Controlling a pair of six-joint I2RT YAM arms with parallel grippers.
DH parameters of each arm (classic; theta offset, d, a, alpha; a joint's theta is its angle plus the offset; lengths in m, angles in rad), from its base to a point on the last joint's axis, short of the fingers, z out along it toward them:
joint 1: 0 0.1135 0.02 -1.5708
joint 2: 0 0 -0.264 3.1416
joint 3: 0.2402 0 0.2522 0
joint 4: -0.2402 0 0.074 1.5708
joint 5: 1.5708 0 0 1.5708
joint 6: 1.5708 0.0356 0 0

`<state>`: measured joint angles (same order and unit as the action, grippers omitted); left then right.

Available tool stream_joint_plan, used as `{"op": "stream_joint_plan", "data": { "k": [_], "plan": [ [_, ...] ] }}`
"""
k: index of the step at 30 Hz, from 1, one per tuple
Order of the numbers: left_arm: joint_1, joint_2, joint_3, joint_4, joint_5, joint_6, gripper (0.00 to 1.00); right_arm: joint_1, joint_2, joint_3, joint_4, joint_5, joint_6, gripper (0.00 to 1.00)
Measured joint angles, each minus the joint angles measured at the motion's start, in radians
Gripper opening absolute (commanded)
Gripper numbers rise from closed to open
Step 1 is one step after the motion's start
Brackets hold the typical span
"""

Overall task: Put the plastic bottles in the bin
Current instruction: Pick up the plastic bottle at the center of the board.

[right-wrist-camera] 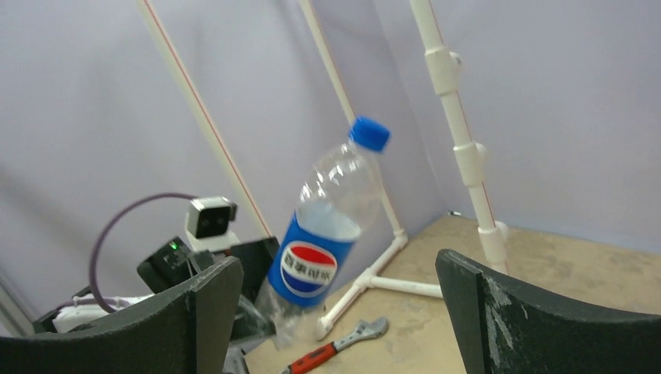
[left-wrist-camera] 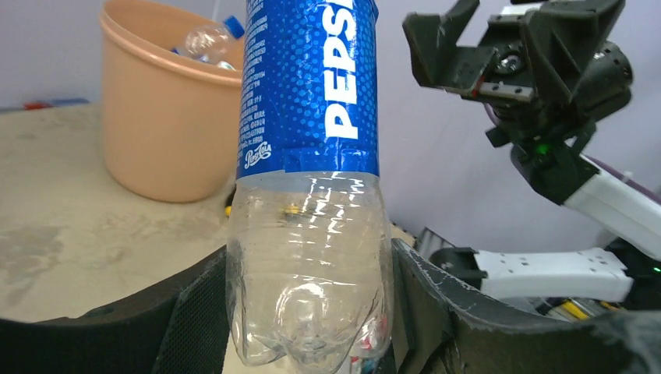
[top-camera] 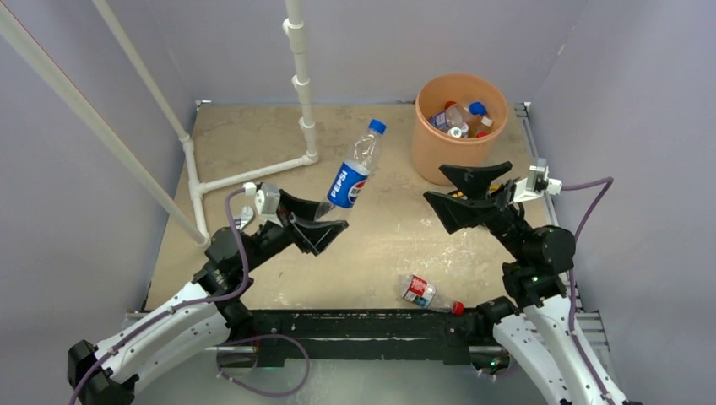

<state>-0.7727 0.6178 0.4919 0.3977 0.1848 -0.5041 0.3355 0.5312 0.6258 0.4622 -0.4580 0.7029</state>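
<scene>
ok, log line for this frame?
left gripper: shut on Pepsi bottle, aloft | right gripper: open, empty | bin: bottles inside | red-label bottle: on table

Base: What stands between the held bottle and the bin?
Me: Bare table and open air, as I see it. The right gripper hangs just before the bin's near wall, jaws wide apart, closing the low way in from the front.
Base: And the left?
Me: Crowded. The upright pipe stands near the bottle's cap, the floor pipe runs behind the left gripper, slanted pipes cross overhead. A wrench lies near the floor pipe.
Base: Front edge?
Me: A lying bottle just beside the right arm's base; I have clear passage left of it
</scene>
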Motion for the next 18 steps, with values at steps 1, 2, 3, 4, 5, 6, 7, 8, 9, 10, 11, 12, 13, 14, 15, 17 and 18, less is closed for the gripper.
{"op": "stream_joint_plan", "data": {
  "k": [1, 2, 3, 4, 5, 6, 7, 8, 9, 10, 11, 12, 13, 14, 15, 17, 18],
  "plan": [
    [0.000, -0.004, -0.026, 0.026, 0.020, -0.019, 0.33, 0.000, 0.001, 0.000, 0.016, -0.008, 0.005, 0.99],
    [0.000, -0.008, -0.055, 0.058, 0.041, -0.040, 0.33, 0.000, 0.002, 0.000, 0.031, -0.014, 0.008, 0.99],
    [0.000, -0.010, -0.077, 0.084, 0.059, -0.062, 0.33, 0.000, 0.004, 0.000, 0.043, -0.021, 0.012, 0.99],
    [0.000, -0.011, -0.090, 0.108, 0.076, -0.080, 0.33, 0.000, 0.006, 0.000, 0.056, -0.030, 0.016, 0.99],
    [0.000, -0.011, -0.097, 0.129, 0.089, -0.090, 0.32, 0.000, 0.009, 0.000, 0.066, -0.035, 0.020, 0.99],
    [0.000, -0.010, -0.098, 0.143, 0.099, -0.101, 0.32, 0.000, 0.013, 0.000, 0.077, -0.040, 0.024, 0.99],
    [0.000, -0.008, -0.098, 0.165, 0.107, -0.110, 0.31, 0.000, 0.016, 0.000, 0.082, -0.044, 0.025, 0.99],
    [0.000, -0.006, -0.098, 0.189, 0.118, -0.119, 0.31, 0.000, 0.020, 0.001, 0.087, -0.051, 0.028, 0.99],
    [0.000, -0.002, -0.098, 0.211, 0.127, -0.130, 0.31, 0.000, 0.026, 0.001, 0.091, -0.056, 0.031, 0.99],
    [0.000, 0.002, -0.098, 0.227, 0.133, -0.136, 0.31, 0.000, 0.033, 0.001, 0.096, -0.060, 0.035, 0.99],
    [0.000, 0.008, -0.098, 0.245, 0.143, -0.144, 0.31, 0.000, 0.042, 0.002, 0.105, -0.062, 0.041, 0.99],
    [0.000, 0.014, -0.098, 0.262, 0.154, -0.151, 0.31, 0.000, 0.053, 0.003, 0.119, -0.065, 0.051, 0.99],
    [0.000, 0.021, -0.098, 0.279, 0.166, -0.159, 0.31, 0.000, 0.065, 0.003, 0.136, -0.071, 0.063, 0.99],
    [0.000, 0.027, -0.098, 0.291, 0.177, -0.163, 0.31, 0.000, 0.085, 0.005, 0.162, -0.086, 0.082, 0.99],
    [0.000, 0.035, -0.098, 0.302, 0.190, -0.167, 0.30, 0.000, 0.109, 0.010, 0.192, -0.095, 0.105, 0.99],
    [0.000, 0.049, -0.098, 0.320, 0.218, -0.170, 0.29, 0.000, 0.165, 0.022, 0.262, -0.126, 0.161, 0.98],
    [0.000, 0.058, -0.098, 0.325, 0.232, -0.171, 0.29, 0.000, 0.200, 0.029, 0.303, -0.143, 0.195, 0.98]
  ]
}}
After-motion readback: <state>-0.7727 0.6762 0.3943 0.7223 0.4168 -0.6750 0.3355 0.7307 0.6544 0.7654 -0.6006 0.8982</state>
